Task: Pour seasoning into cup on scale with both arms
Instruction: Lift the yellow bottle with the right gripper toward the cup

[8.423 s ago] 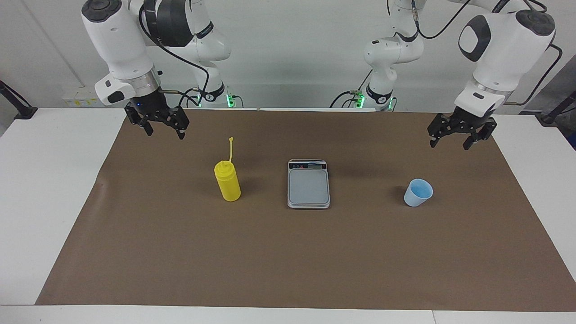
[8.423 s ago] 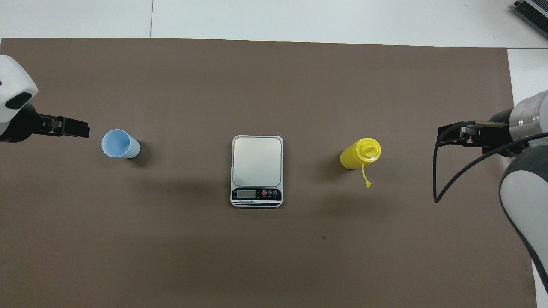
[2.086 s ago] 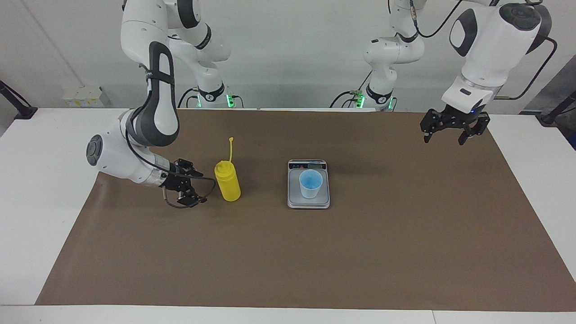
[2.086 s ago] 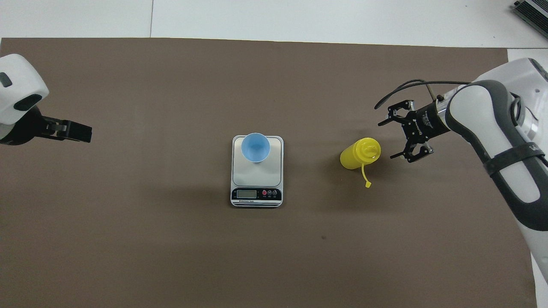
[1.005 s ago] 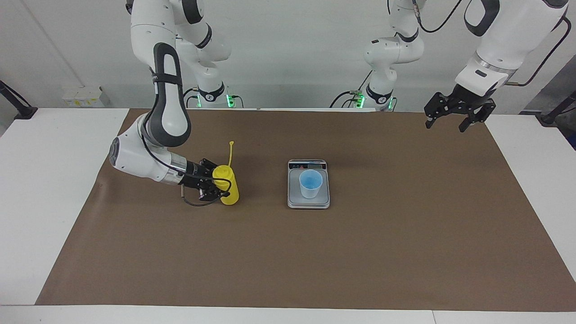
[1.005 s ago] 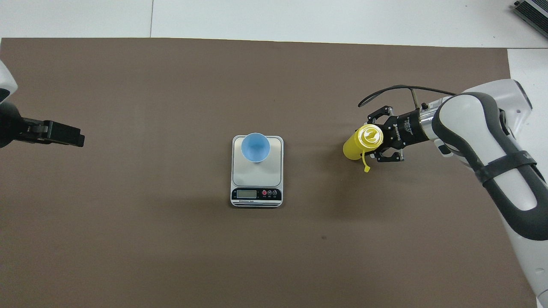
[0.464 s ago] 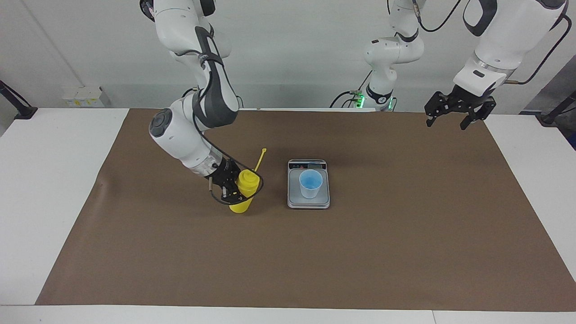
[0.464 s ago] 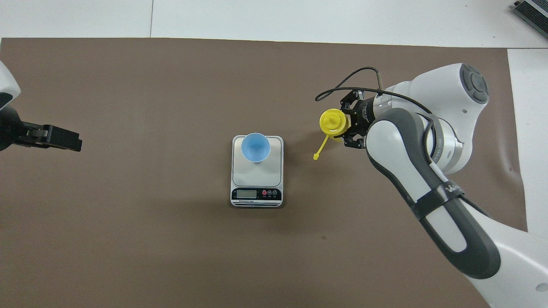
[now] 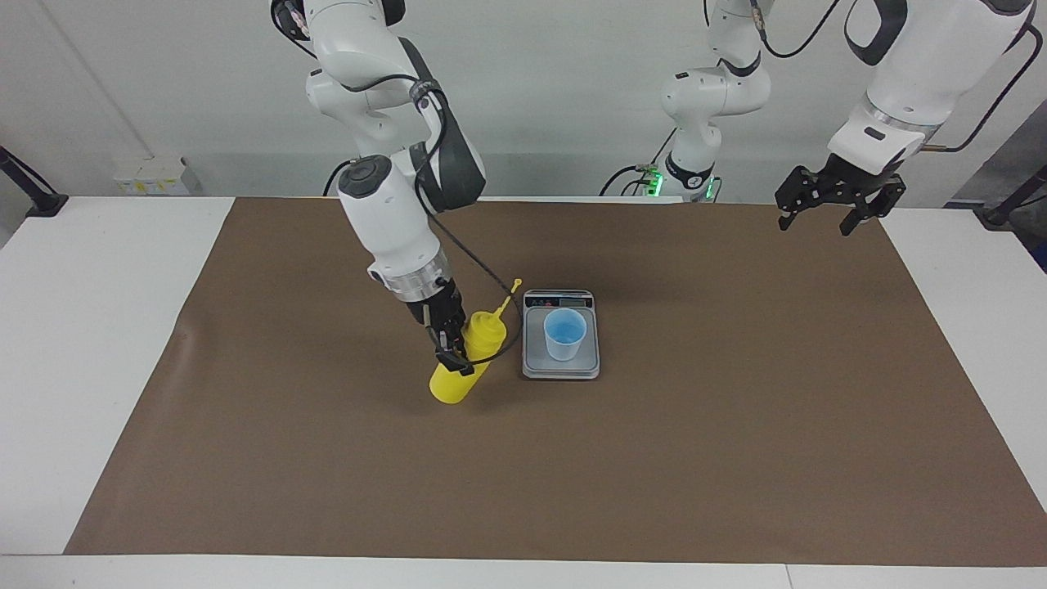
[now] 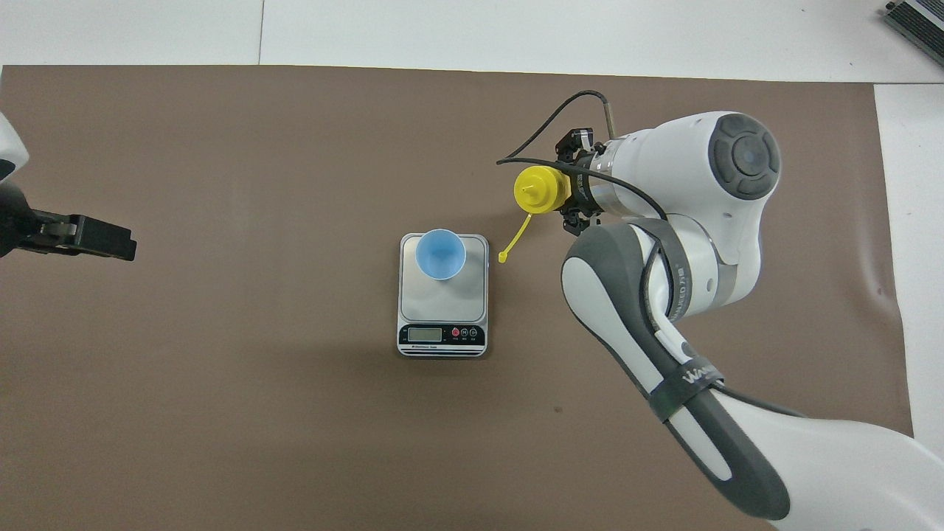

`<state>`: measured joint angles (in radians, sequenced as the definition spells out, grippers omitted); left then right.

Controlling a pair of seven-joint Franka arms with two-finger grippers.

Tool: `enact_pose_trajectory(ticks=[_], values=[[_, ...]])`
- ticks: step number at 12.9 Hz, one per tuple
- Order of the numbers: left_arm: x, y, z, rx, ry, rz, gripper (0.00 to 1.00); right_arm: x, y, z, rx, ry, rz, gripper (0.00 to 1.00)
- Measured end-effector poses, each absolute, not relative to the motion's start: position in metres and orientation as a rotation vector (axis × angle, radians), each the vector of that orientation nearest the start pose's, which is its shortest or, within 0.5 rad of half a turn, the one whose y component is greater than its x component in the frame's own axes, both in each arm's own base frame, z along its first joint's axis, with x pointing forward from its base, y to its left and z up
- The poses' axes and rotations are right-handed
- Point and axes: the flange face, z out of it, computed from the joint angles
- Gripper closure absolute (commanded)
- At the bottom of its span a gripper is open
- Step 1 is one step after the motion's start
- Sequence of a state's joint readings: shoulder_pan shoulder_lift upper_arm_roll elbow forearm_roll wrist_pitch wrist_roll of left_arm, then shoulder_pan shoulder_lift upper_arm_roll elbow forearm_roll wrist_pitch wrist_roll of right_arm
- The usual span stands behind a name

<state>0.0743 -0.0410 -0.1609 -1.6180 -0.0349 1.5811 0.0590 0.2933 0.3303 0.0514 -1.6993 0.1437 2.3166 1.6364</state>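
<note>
The yellow seasoning bottle [image 9: 468, 364] is in my right gripper [image 9: 448, 343], which is shut on its body. The bottle hangs tilted low over the mat, beside the scale toward the right arm's end, with its nozzle leaning toward the scale. In the overhead view the bottle [image 10: 540, 189] sits at the right gripper [image 10: 571, 193], and its cap strap [image 10: 515, 240] dangles toward the scale. The pale blue cup [image 9: 564, 334] [image 10: 440, 254] stands upright on the silver scale [image 9: 561, 370] [image 10: 442, 304]. My left gripper [image 9: 830, 214] [image 10: 96, 237] waits open and empty, high over the mat's edge at the left arm's end.
A brown mat [image 9: 523, 474] [image 10: 295, 413] covers most of the white table [image 9: 82, 327]. The right arm's cable [image 9: 483, 270] loops beside the bottle. The scale's display strip [image 10: 441, 335] faces the robots.
My right gripper has carried the bottle closer to the scale and tilted it further, nozzle toward the cup. The cup has moved from the mat onto the scale; the scale has stayed put and the left gripper has barely moved.
</note>
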Motion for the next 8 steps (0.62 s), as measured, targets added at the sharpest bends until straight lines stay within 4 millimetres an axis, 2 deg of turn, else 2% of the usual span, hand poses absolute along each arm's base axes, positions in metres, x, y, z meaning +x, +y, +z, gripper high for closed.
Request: enact_pose_trajectory(ticks=[3, 5, 8], values=[[0.540, -0.052, 0.625, -3.161, 0.230, -0.005, 0.00, 0.630, 0.248, 0.431, -2.371, 1.670, -0.278, 1.00], [0.540, -0.052, 0.625, -3.161, 0.230, -0.005, 0.00, 0.630, 0.254, 0.434, -2.481, 1.567, -0.464, 1.00], [0.540, -0.052, 0.625, -3.161, 0.230, -0.005, 0.00, 0.631, 0.271, 0.438, -2.475, 1.453, -0.664, 1.00]])
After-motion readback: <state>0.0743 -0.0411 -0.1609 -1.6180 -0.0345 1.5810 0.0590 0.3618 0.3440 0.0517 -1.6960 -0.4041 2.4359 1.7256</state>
